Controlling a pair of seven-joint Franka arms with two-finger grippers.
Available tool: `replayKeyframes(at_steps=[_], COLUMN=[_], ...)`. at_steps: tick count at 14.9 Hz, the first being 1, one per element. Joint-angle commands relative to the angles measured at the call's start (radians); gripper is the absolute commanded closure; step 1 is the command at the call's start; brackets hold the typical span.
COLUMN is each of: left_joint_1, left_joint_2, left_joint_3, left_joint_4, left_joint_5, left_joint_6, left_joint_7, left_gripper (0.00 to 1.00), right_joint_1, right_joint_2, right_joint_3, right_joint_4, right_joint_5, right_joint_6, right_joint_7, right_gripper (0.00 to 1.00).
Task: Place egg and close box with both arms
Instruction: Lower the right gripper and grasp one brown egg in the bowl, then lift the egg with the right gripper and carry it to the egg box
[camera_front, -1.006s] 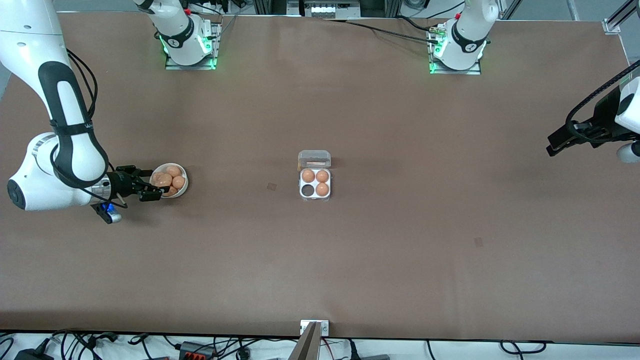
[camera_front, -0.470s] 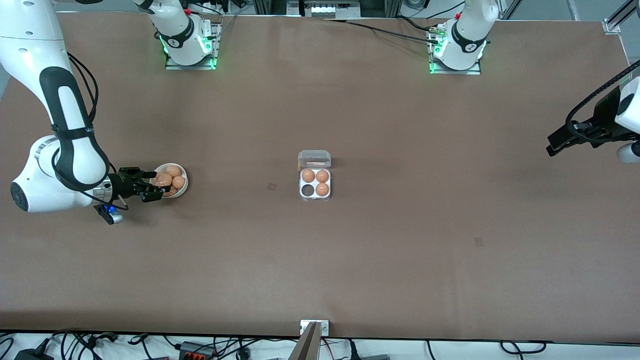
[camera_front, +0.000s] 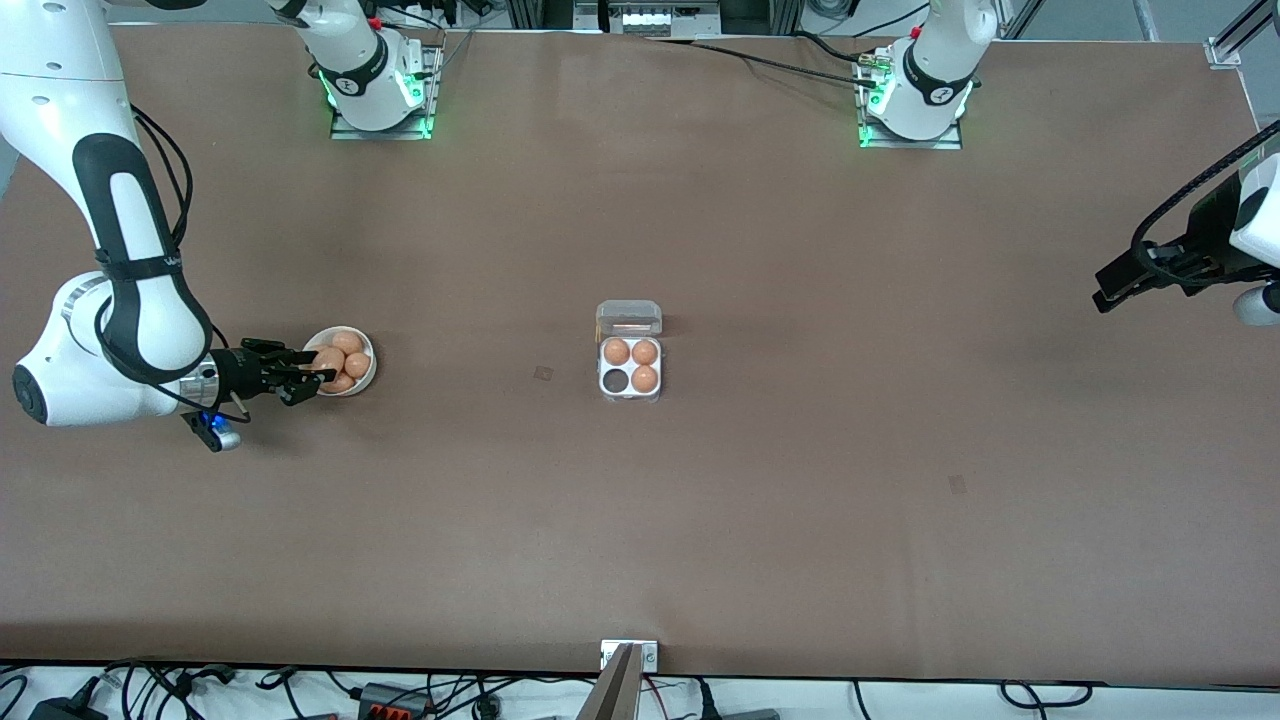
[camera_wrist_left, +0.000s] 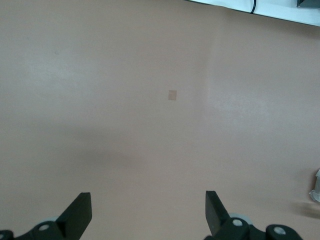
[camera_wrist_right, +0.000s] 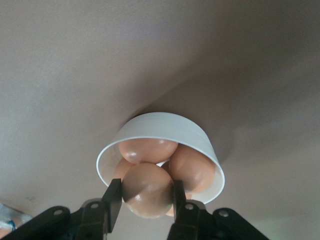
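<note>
At the right arm's end of the brown table (camera_front: 800, 520), the right gripper (camera_front: 306, 374) reaches into a round white bowl (camera_front: 367, 378) heaped with brown eggs, its two black fingers (camera_wrist_right: 113, 201) pressed against the sides of the topmost egg (camera_wrist_right: 146, 189), which sits between them at the bowl's rim. Other eggs (camera_wrist_right: 192, 168) lie packed beneath and beside it inside the bowl.

At mid-table sits the box (camera_front: 630, 352), a small white four-cell carton with its clear lid (camera_front: 629, 318) swung open and lying flat on the side toward the robot bases. Three of its cells hold brown eggs (camera_front: 645, 352); the fourth cell (camera_front: 613, 380), on the side nearer the front camera and toward the right arm's end, is dark and unfilled. A small tan patch (camera_front: 543, 373) marks the table between bowl and box.

Toward the left arm's end, the left gripper (camera_front: 1125, 283) waits in the air over bare tabletop, well apart from the box, its fingers (camera_wrist_left: 214, 211) spread wide with nothing between them.
</note>
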Motion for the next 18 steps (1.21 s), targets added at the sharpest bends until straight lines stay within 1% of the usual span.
replayKeyframes(at_steps=[1,3,4,6,7,9,10,12,15,16,18], left_joint_1=[0.005,0.005,0.005,0.005,0.005,0.005,0.005,0.005,0.005,0.005,0.005], left_joint_2=[0.0,0.0,0.0,0.0,0.0,0.0,0.0,0.0,0.001,0.001,0.001], left_joint_3=[-0.003,-0.003,-0.003,-0.003,-0.003,-0.003,-0.003,-0.003,-0.003,-0.003,-0.003], left_joint_4=[0.018,0.016,0.018,0.018,0.018,0.018,0.018,0.018,0.016,0.018,0.018], left_joint_5=[-0.011,-0.011,-0.011,-0.011,-0.011,-0.011,-0.011,-0.011,-0.011,-0.011,-0.011], left_joint_6=[-0.009,-0.009,-0.009,-0.009,-0.009,-0.009,-0.009,-0.009,-0.009,-0.009,-0.007], left_joint_7=[-0.009,-0.009,-0.009,-0.009,-0.009,-0.009,-0.009,-0.009,-0.009,-0.009,-0.009], left_gripper=[0.0,0.0,0.0,0.0,0.0,0.0,0.0,0.0,0.0,0.0,0.0], right_joint_1=[-0.005,-0.001,0.002,0.039,0.062,0.085,0.087,0.1,0.107,0.107,0.107], right_joint_2=[0.017,0.012,0.012,0.009,-0.003,-0.025,-0.025,-0.023,-0.022,-0.02,-0.02], right_joint_3=[0.008,0.01,0.01,0.013,0.011,0.025,0.051,0.097,0.215,0.259,0.338], right_joint_4=[0.042,0.097,0.146,0.266,0.303,0.306,0.306,0.303,0.299,0.279,0.202], right_joint_5=[0.006,0.003,-0.008,-0.061,-0.083,-0.069,-0.045,-0.013,0.01,0.024,0.038], right_joint_6=[-0.038,-0.108,-0.151,-0.235,-0.256,-0.256,-0.242,-0.182,-0.121,-0.098,0.049], right_joint_7=[-0.053,-0.056,-0.056,-0.07,-0.134,-0.41,-0.503,-0.544,-0.605,-0.613,-0.686], right_gripper=[0.83,0.85,0.85,0.85,0.85,0.85,0.85,0.85,0.85,0.85,0.85])
